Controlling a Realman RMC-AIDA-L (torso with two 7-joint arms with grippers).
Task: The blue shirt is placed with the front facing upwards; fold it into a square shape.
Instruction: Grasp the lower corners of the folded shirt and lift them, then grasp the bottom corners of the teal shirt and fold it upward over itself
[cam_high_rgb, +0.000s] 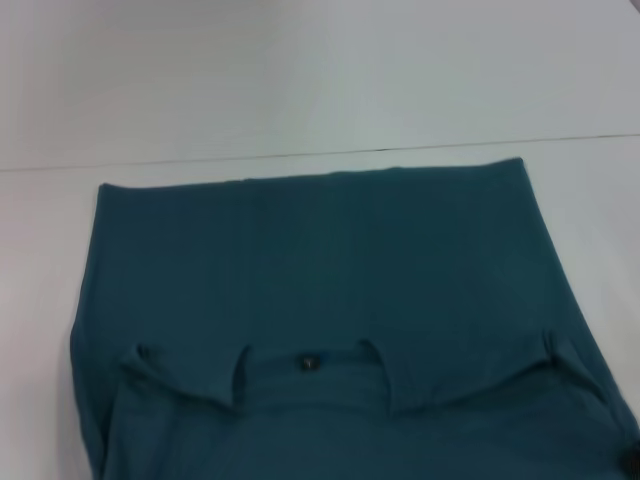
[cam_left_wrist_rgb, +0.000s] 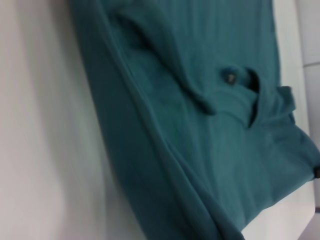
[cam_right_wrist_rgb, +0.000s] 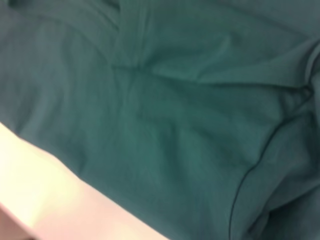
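The blue shirt (cam_high_rgb: 320, 260) lies on the white table, plain teal with no print showing. Its far edge is a straight line, and its sides are turned inward. The round collar with a small dark tag (cam_high_rgb: 308, 362) sits near the front, between folded flaps; the left wrist view shows the tag (cam_left_wrist_rgb: 230, 78) too. In the right wrist view, creased cloth (cam_right_wrist_rgb: 170, 115) fills the picture from close up. A small dark shape (cam_high_rgb: 632, 460) at the shirt's near right corner may be my right gripper. My left gripper is out of view.
Bare white table (cam_high_rgb: 300, 80) stretches beyond the shirt, crossed by a thin dark seam (cam_high_rgb: 400, 150). Narrow strips of table show on both sides of the shirt (cam_high_rgb: 40, 260).
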